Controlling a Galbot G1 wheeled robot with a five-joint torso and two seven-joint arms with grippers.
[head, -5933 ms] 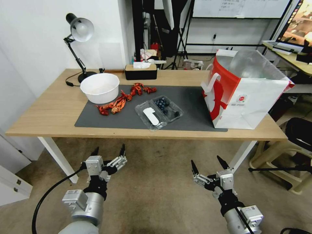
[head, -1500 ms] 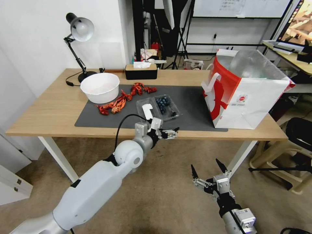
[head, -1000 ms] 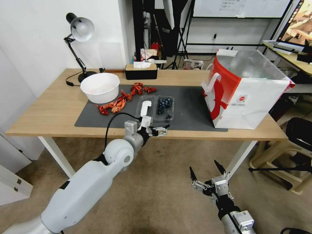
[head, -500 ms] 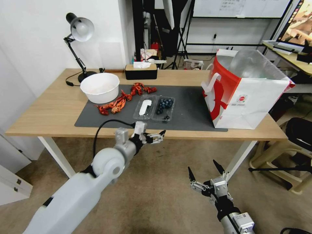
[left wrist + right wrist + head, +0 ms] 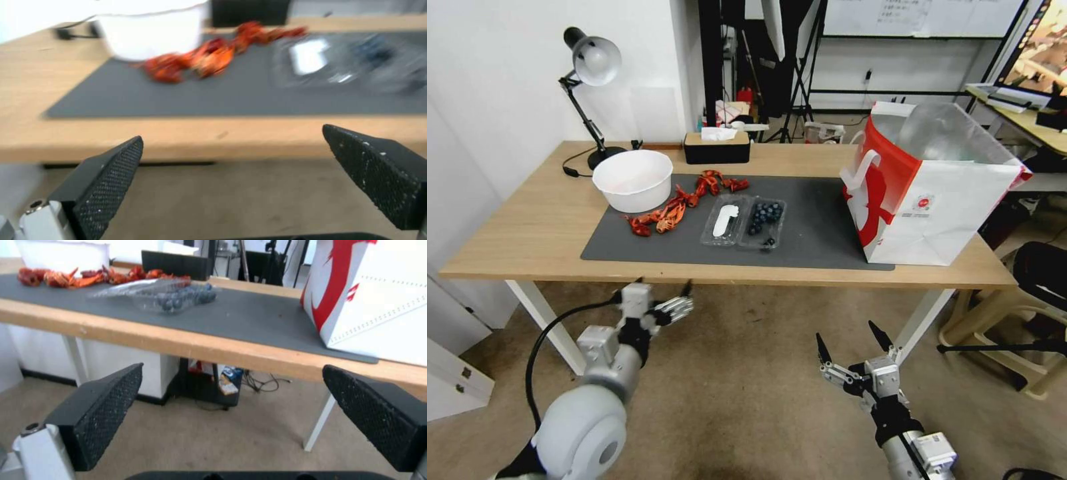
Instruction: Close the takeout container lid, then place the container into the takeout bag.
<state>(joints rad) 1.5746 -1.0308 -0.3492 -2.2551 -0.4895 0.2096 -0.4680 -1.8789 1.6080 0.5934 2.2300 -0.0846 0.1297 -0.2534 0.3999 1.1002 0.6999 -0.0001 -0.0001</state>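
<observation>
The takeout container [image 5: 744,223] lies open on the grey mat [image 5: 647,243], its two clear halves flat side by side. The lid [image 5: 724,221], with a white oblong sticker, is the left half; blueberries sit in the right half. The takeout bag [image 5: 934,193], white and red with a foil lining, stands open at the table's right end. My left gripper [image 5: 664,293] hangs open in front of the table's front edge, holding nothing; its view shows the container [image 5: 338,63] blurred across the mat. My right gripper [image 5: 847,337] stays open at about table height, facing the container [image 5: 164,295] and the bag [image 5: 373,296].
A round white bowl [image 5: 632,180] and several red crayfish [image 5: 684,200] lie left of the container. A desk lamp [image 5: 590,67] and a black tissue box [image 5: 716,148] stand at the back. The table's white legs [image 5: 544,323] flank the arms.
My left arm has drawn back from the table's front edge, down and to the left. Earlier it turned the container, which now lies squarer on the mat. The right gripper barely moved.
</observation>
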